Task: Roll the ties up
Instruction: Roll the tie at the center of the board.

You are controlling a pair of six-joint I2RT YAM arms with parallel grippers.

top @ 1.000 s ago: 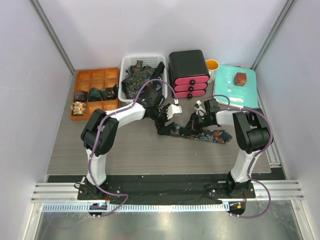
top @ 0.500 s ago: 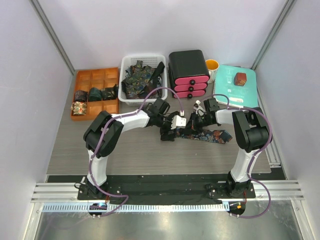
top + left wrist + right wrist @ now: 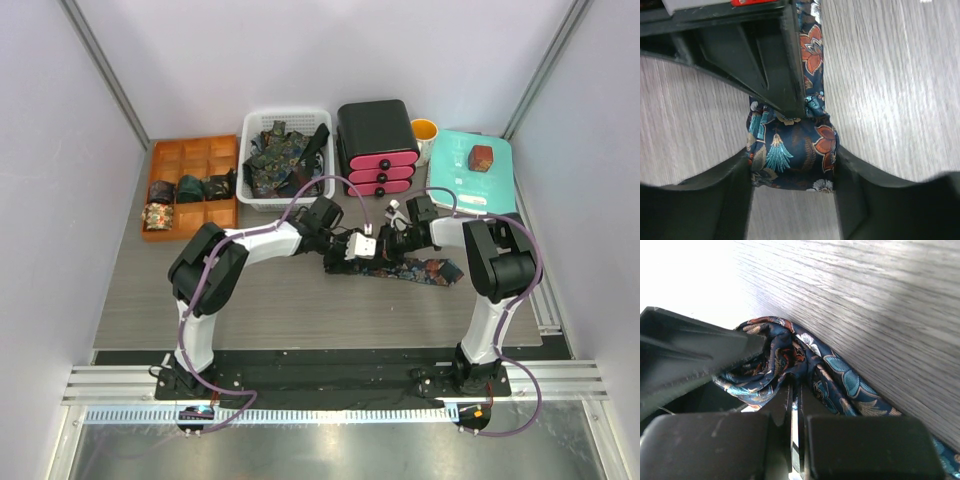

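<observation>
1. Room first. The pale plain walls [image 3: 330, 60] box the cell in on three sides. The back row is busy: an orange compartment tray [image 3: 160, 150], a white plastic basket [image 3: 250, 125] and a black drawer unit with pink fronts [image 3: 375, 125]. I'd send any arm swing toward the near side, where more bare surface shows.
2. The grey wood-grain tabletop [image 3: 260, 300] looks smooth. My guess is the loose tail slides instead of snagging, which is nice for feeding but bad for tension.
3. The dark blue fabric tie with orange and teal flowers [image 3: 430, 271] lies mid-tabletop in front of the drawers. Its flat tail runs off to the right, and the other end is wound into a small wad between the two arms.
4. The left pincer [image 3: 792, 160] stands fairly wide, one finger against each side of the wad, so it has the wound part. I'd squeeze only enough to stop it springing open, since crushing it flat ruins the roll.
5. The right pincer [image 3: 796, 390] is closed tight and, as far as I can tell, nips the fabric at the wad's core. That's the pivot, so I'd turn around it and not tug.
6. Small stuff: line up the tie's edges on every wrap, otherwise it cones out sideways.
</observation>
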